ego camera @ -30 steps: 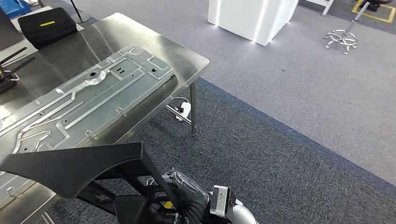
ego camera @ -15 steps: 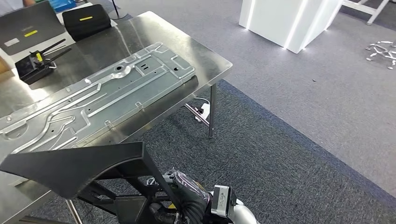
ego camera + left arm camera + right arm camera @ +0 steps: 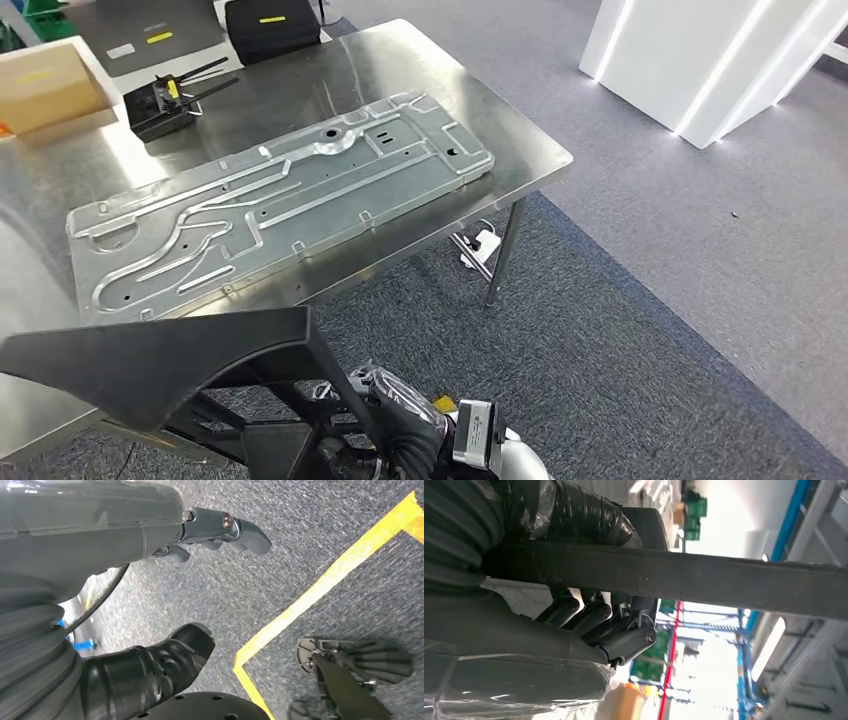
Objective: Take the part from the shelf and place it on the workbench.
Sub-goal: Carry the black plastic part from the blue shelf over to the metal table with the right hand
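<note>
While the black part (image 3: 160,365) sits unchanged low in the head view, at about 7 o'clock, the whole scene behind it has slid: over the last second the bench (image 3: 520,130) has swung from the 10 o'clock corner toward the middle of the picture, and far more of its top shows. That is the camera turning with the robot, not the things moving, so I judge the robot is squaring up to the bench with the part still carried, not yet set down. The right hand (image 3: 395,430) grips the part's frame from below at 6 o'clock; in the right wrist view its fingers (image 3: 624,625) are wrapped round a dark bar of the part (image 3: 724,582). The left hand (image 3: 150,605) hangs over the carpet with fingers apart and nothing in it, a yellow line (image 3: 325,585) on the floor beyond it. On the bench a long stamped plate (image 3: 280,215) lies across the middle, with a black device (image 3: 165,105) and a box (image 3: 45,85) beyond it toward 11 o'clock. Bare steel at the near edge looks the likely landing spot, since the plate takes up much of the top.
</note>
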Motion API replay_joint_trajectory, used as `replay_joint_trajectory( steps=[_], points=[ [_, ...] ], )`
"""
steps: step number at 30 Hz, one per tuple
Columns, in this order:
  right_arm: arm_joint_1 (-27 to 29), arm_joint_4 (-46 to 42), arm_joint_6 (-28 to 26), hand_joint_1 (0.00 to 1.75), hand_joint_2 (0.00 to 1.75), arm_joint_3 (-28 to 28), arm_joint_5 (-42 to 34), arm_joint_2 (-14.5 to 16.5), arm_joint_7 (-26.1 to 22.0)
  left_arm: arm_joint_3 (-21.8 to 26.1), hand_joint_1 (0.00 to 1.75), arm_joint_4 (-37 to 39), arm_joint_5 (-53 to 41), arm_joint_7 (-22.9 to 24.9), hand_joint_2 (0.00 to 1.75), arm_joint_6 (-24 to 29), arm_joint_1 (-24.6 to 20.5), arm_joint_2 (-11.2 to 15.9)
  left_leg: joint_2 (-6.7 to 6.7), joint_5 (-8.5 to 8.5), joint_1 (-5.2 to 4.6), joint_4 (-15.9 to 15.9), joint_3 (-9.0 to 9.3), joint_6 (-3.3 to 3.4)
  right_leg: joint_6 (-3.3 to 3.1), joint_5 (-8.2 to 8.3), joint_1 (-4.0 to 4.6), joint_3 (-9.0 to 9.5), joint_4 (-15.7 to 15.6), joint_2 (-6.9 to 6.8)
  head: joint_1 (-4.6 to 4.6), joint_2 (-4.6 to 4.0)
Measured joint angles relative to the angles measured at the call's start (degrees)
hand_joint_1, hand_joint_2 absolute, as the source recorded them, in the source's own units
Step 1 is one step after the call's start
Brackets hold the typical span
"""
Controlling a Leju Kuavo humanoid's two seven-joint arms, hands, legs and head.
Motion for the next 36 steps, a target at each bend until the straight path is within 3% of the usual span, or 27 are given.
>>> replay_joint_trajectory(
  steps=[1,2,3,4,6,8,10,11,13,14,16,17,18,19,21,22,23,25,26,28,29,31,32,33,36],
  points=[
    [0.1,0.0,0.0,1.66,1.75,0.0,0.0,-0.1,0.0,0.0,0.00,0.0,0.0,0.0,1.75,-0.1,0.0,0.0,-0.69,-0.02,-0.05,0.1,-0.03,0.05,0.00,-0.60,0.01,-1.59,2.7,0.29,-0.01,0.00],
    [0.2,0.0,0.0,1.66,1.75,0.0,0.0,-0.2,0.0,0.0,0.00,0.0,0.0,0.0,1.75,-0.2,0.0,0.0,-1.41,-0.04,-0.09,0.2,-0.05,0.06,-0.05,-0.04,0.01,-2.26,3.5,0.42,-0.01,0.00],
    [0.2,0.0,0.0,1.66,1.75,0.0,0.0,-0.2,0.0,0.0,0.00,0.0,0.0,0.0,1.75,-0.2,0.0,0.0,-2.18,-0.08,-0.10,0.3,-0.04,0.02,-0.16,1.67,0.00,-1.76,1.9,0.55,-0.01,0.00],
    [0.2,0.0,0.0,1.66,1.75,0.0,0.0,-0.2,0.0,0.0,0.00,0.0,0.0,0.0,1.75,-0.2,0.0,0.0,-2.94,-0.15,-0.09,0.5,-0.04,-0.08,-0.34,4.05,-0.03,-0.28,-1.6,1.08,-0.01,0.00],
    [0.1,0.0,0.0,1.66,1.75,0.0,-0.1,-0.2,0.0,-0.1,0.00,0.0,0.0,0.0,1.75,-0.2,0.0,0.0,-4.28,-0.31,-0.10,1.0,-0.30,-0.42,-0.64,7.24,-0.18,2.79,-9.0,3.65,-0.02,0.00],
    [0.1,0.0,0.0,1.66,1.75,0.0,-0.1,-0.2,0.0,-0.3,0.00,0.0,0.0,0.0,1.75,-0.3,0.0,-0.1,-5.32,-0.31,-0.03,1.2,-0.75,-1.05,-0.80,7.68,-0.10,3.80,-11.7,5.10,-0.03,0.00],
    [0.1,0.0,0.0,1.66,1.75,0.0,-0.1,-0.1,0.0,-0.4,0.00,0.0,0.0,0.0,1.75,-0.2,0.1,0.0,-5.99,-0.18,0.10,1.1,-1.01,-1.79,-1.22,7.91,-0.03,4.08,-12.1,3.93,-0.03,0.00],
    [0.0,0.0,0.0,1.66,1.75,0.0,-0.1,-0.1,0.0,-0.5,0.00,0.0,0.0,0.0,1.75,-0.2,0.1,0.0,-5.18,-0.44,0.06,1.4,-1.19,-2.08,-1.57,8.07,-0.12,4.35,-12.4,3.30,-0.07,0.00],
    [-0.1,-0.1,0.0,1.66,1.75,0.0,-0.2,0.0,0.0,-0.5,0.00,0.0,0.0,0.0,1.75,-0.2,0.0,0.0,-2.06,-2.74,-0.03,5.0,-2.91,-2.57,-2.26,8.30,-0.33,4.81,-13.1,1.70,-0.19,0.00],
    [-0.1,-0.1,0.0,1.66,1.75,0.0,-0.2,0.0,0.0,-0.6,0.00,0.0,0.0,0.0,1.75,-0.2,-0.1,0.0,-0.57,-4.62,-0.04,8.4,-4.57,-2.85,-2.48,8.24,-0.25,4.90,-13.2,0.88,-0.24,0.00],
    [0.0,-0.1,0.0,1.66,1.75,0.0,-0.2,0.0,0.0,-0.7,0.00,0.0,0.0,0.0,1.75,-0.2,-0.1,-0.1,0.37,-7.48,0.14,15.3,-7.99,-3.33,-2.67,8.06,-0.12,4.93,-13.2,-0.80,-0.26,0.00],
    [0.0,-0.1,0.0,1.66,1.75,0.0,-0.2,0.0,0.0,-0.7,0.00,0.0,0.0,0.0,1.75,-0.2,-0.1,-0.1,0.53,-7.57,0.23,16.7,-8.69,-3.51,-2.65,7.95,-0.09,4.96,-13.1,-1.57,-0.27,0.00],
    [0.0,-0.1,0.0,1.66,1.75,0.0,-0.2,0.0,0.0,-0.7,0.00,0.0,0.0,0.0,1.75,-0.2,0.0,-0.1,0.72,-6.56,0.30,15.9,-8.20,-3.61,-2.57,7.82,-0.09,5.02,-13.1,-2.26,-0.27,0.00],
    [0.0,-0.1,0.0,1.66,1.75,0.0,-0.2,0.0,0.0,-0.7,0.00,0.0,0.0,0.0,1.75,-0.2,0.1,-0.1,1.17,-4.73,0.35,12.7,-6.50,-3.63,-2.42,7.65,-0.11,5.13,-13.0,-2.88,-0.27,0.00],
    [0.0,-0.1,0.0,1.66,1.75,0.0,-0.2,0.0,0.0,-0.7,0.00,0.0,-0.1,0.0,1.75,-0.2,0.0,-0.1,3.37,-1.61,0.21,4.8,-2.35,-3.16,-1.95,7.20,0.07,5.40,-12.7,-3.96,-0.25,0.00],
    [0.0,-0.1,0.0,1.66,1.75,0.0,-0.2,0.0,0.0,-0.7,0.00,0.0,-0.1,0.0,1.75,-0.2,0.0,-0.1,4.15,-0.85,0.07,2.3,-1.06,-2.73,-1.66,7.00,0.22,5.50,-12.6,-4.38,-0.24,0.00],
    [-0.1,-0.1,0.0,1.66,1.75,0.0,-0.2,0.0,0.0,-0.8,0.00,0.0,-0.1,0.0,1.75,-0.2,-0.1,-0.1,4.53,-0.72,-0.11,1.2,-0.59,-2.27,-1.37,6.87,0.36,5.58,-12.6,-4.74,-0.21,0.00],
    [-0.1,-0.1,0.0,1.66,1.75,0.0,-0.2,0.1,0.0,-0.8,0.00,0.0,-0.1,0.0,1.75,-0.2,-0.1,-0.1,3.47,-0.64,-0.24,1.1,-0.60,-1.46,-0.75,6.69,0.41,5.86,-12.7,-5.44,-0.20,0.00],
    [-0.1,-0.2,0.0,1.66,1.75,0.0,-0.2,0.1,0.0,-0.8,0.00,0.0,-0.1,0.0,1.75,-0.2,-0.1,-0.1,2.91,-0.54,-0.16,0.9,-0.45,-1.11,-0.39,6.37,0.28,5.97,-12.5,-5.09,-0.18,0.00],
    [-0.2,-0.2,0.0,1.66,1.75,0.0,-0.2,0.1,0.0,-0.8,0.00,0.0,-0.1,0.0,1.75,-0.2,-0.1,-0.1,1.81,-0.25,0.12,0.4,-0.05,-0.37,0.20,4.24,-0.01,4.81,-9.4,-2.76,-0.12,0.00],
    [-0.1,-0.3,0.1,1.66,1.75,0.0,-0.2,0.1,0.0,-0.8,0.00,0.0,-0.2,0.0,1.75,-0.2,-0.2,-0.2,1.33,-0.19,0.13,0.3,-0.03,-0.12,0.35,2.47,-0.13,3.15,-5.9,-1.21,-0.09,0.00],
    [0.0,-0.2,0.1,1.66,1.75,0.0,-0.3,-0.1,0.1,-0.8,0.00,0.0,-0.3,0.0,1.75,-0.2,-0.3,-0.1,0.45,-0.22,0.03,0.4,-0.06,0.23,0.46,-0.33,-0.17,-0.86,1.5,0.19,-0.08,0.00],
    [0.0,-0.1,0.2,1.66,1.75,0.0,-0.5,-0.1,0.3,-0.8,0.00,0.0,-0.3,0.0,1.75,-0.2,-0.3,-0.1,0.00,-0.29,-0.02,0.5,-0.04,0.29,0.46,-0.32,-0.17,-2.15,3.4,0.36,-0.09,0.00],
    [0.0,-0.1,0.4,1.66,1.75,0.0,-0.8,-0.2,0.4,-0.8,0.00,0.0,-0.4,0.0,1.75,-0.2,-0.2,-0.1,-0.43,-0.38,-0.05,0.6,-0.01,0.28,0.38,0.93,-0.18,-2.32,3.0,0.42,-0.09,0.00],
    [0.0,0.0,0.9,1.66,1.75,0.0,-1.8,-0.2,0.9,-0.8,0.00,0.0,-0.4,-0.1,1.75,-0.2,-0.1,-0.1,-1.44,-0.80,-0.15,1.1,0.04,-0.08,-0.21,7.08,-0.07,1.56,-7.3,0.79,-0.08,0.00]
  ],
)
